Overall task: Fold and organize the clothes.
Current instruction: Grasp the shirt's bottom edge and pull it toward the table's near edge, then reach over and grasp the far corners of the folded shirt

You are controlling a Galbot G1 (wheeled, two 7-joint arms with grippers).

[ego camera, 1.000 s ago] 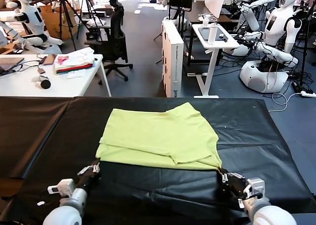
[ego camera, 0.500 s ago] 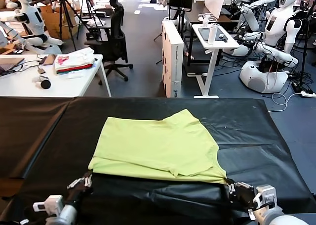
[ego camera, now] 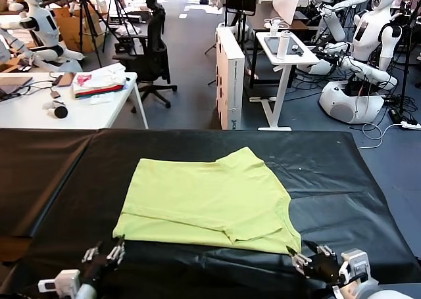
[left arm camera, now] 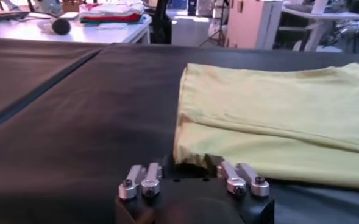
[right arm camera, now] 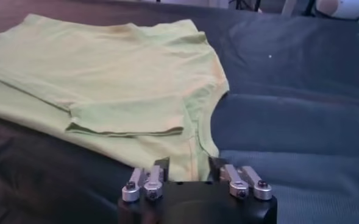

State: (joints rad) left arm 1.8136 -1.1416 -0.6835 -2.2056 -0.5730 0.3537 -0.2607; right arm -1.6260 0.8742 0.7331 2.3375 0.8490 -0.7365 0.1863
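Observation:
The lime yellow-green T-shirt lies folded and flat on the black table, with a sleeve folded over on its right part. My left gripper sits low at the shirt's near left corner. In the left wrist view it is open, with that corner of the shirt between the spread fingers. My right gripper sits at the near right corner. In the right wrist view it is open, with the neckline end of the shirt lying between its fingers.
The black cover has a seam on the left part and wrinkles near the right front. Beyond the table stand a white desk with a white, pink and red cloth pile, an office chair, a white side table and other robots.
Both grippers drew the shirt's near edge toward me and let it go. The edge now lies on the table, and both grippers have gone from shut on the corners to open.

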